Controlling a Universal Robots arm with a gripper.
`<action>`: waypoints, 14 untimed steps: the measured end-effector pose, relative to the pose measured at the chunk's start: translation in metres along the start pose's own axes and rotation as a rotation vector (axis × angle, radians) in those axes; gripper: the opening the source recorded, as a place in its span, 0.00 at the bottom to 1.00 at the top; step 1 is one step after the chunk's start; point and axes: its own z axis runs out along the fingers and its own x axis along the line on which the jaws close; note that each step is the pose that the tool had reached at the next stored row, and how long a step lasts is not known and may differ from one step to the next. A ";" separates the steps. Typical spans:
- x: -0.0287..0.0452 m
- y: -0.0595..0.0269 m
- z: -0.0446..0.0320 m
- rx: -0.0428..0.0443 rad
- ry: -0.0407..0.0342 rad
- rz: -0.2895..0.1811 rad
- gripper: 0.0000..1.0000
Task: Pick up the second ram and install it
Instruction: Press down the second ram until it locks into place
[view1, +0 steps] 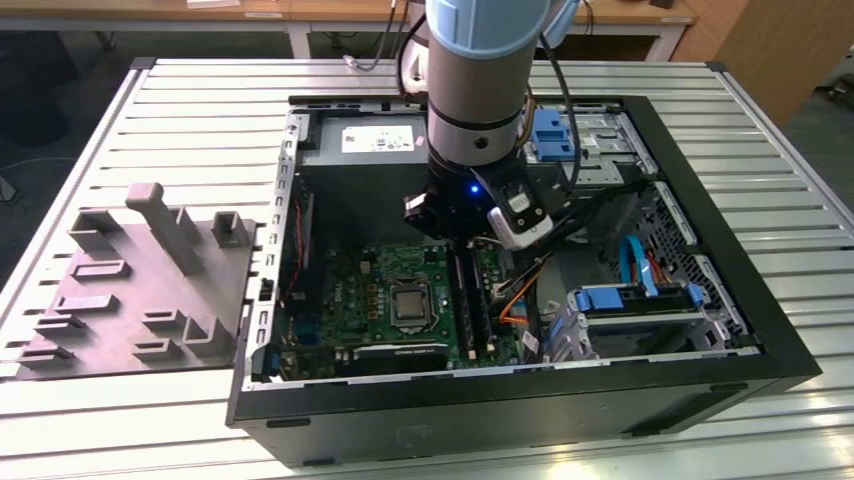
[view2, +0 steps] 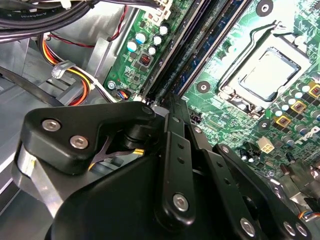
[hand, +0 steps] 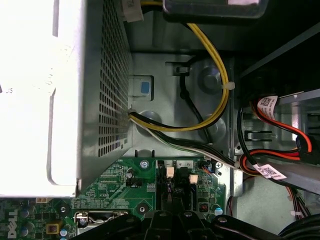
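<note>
In the middle of the exterior view, the black two-fingered gripper (view1: 461, 238) at the end of the silver and pale blue robot arm (view1: 474, 70) reaches down into the open black desktop computer case (view1: 534, 400). It hangs over the far end of the long black plastic memory slots (view1: 470, 300), which run up and down the frame just right of the green motherboard's (view1: 360, 290) square metal processor socket (view1: 404, 300).

In the second wrist view the gripper (view2: 172, 102) has its fingers (view2: 176, 150) drawn together to a narrow tip. The tip meets the near end of the second ram (view2: 200, 50), a long thin dark blue-green memory stick that stands on edge along the black slots (view2: 170, 55), beside the processor socket (view2: 267, 70). Whether the fingers clamp the stick or only bear on it cannot be told.

In the first wrist view the gripper (hand: 170, 216) sits at the motherboard's (hand: 115, 190) edge, with the perforated grey metal power supply (hand: 75, 100) and a bundle of yellow and black cables (hand: 220, 75) beyond it.

In the exterior view, the grey power supply (view1: 367, 140) lies in the case's upper left corner, and a blue plastic drive bracket (view1: 641, 298) lies at lower right. The grey plastic fixture tray with upright blocks (view1: 134, 280) sits at the left of the frame on the slatted aluminium table (view1: 200, 100), beside the case.
</note>
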 end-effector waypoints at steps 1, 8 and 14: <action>0.0000 0.0000 0.0001 -0.0001 -0.0001 0.000 0.10; 0.0001 -0.0001 0.0012 0.0001 0.0000 0.000 0.10; 0.0001 -0.0001 0.0017 -0.0003 -0.0001 0.000 0.10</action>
